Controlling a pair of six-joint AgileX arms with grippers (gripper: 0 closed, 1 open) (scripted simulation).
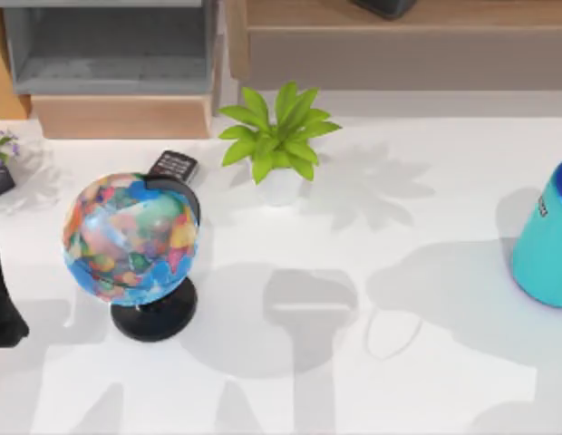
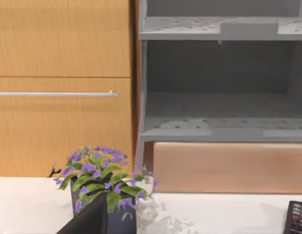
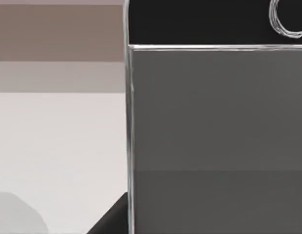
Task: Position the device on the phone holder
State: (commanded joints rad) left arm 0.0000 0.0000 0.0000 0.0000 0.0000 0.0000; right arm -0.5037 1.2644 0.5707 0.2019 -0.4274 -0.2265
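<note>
white table (image 1: 417, 208) before wooden cabinets | device (image 3: 214, 136) close before right wrist camera, grey screen, silver edge, home button | right claw state: cannot tell | handling: likely stiff, slick, fragile; grip by long edges

smartphone (image 3: 214, 126) right up close in the right wrist view, flat grey screen, black bezel at one end, thin silver edge down its side, round outlined home button at the bezel's corner, white table behind it
</note>
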